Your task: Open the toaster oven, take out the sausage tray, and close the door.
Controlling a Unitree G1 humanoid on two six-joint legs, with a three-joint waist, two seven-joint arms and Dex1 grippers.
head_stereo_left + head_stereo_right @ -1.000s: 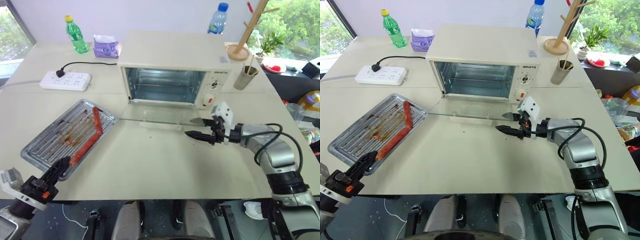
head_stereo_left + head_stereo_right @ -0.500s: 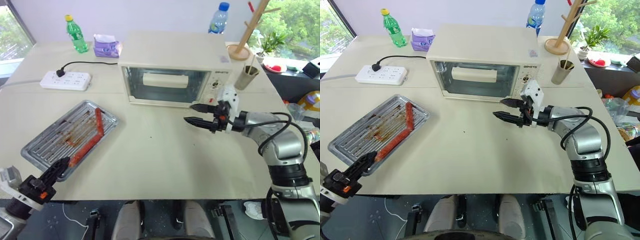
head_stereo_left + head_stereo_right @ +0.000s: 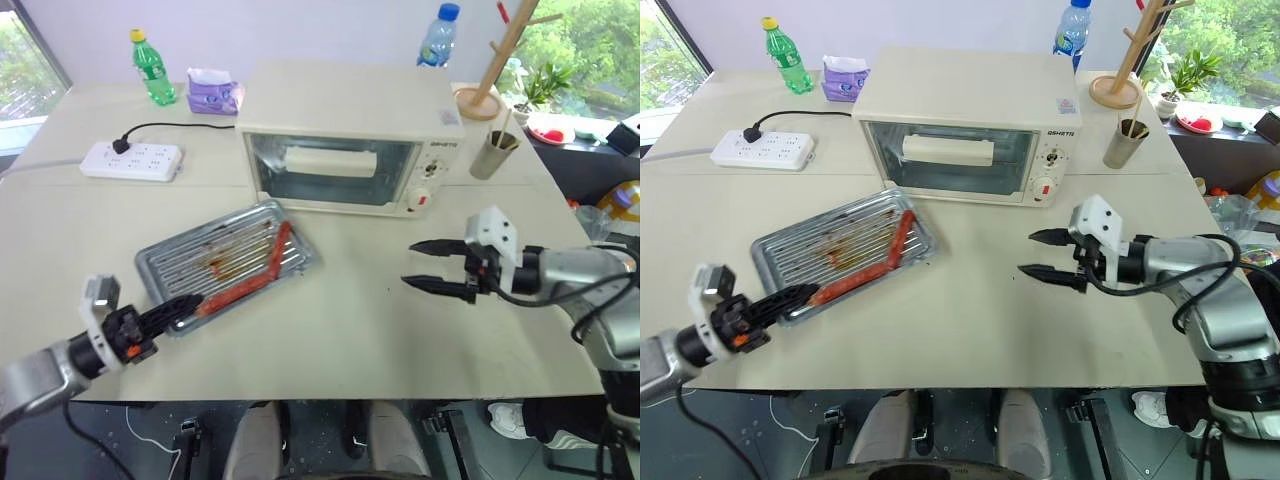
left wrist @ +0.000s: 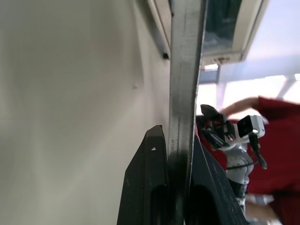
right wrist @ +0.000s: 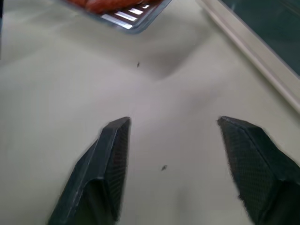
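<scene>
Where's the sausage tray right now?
In the left eye view, the sausage tray lies on the table's left half, just in front of the toaster oven, its near corner pinched by the left gripper.

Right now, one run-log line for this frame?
door: shut | sausage tray: on table, outside toaster oven | left gripper: shut on sausage tray rim | right gripper: fingers open, empty
</scene>
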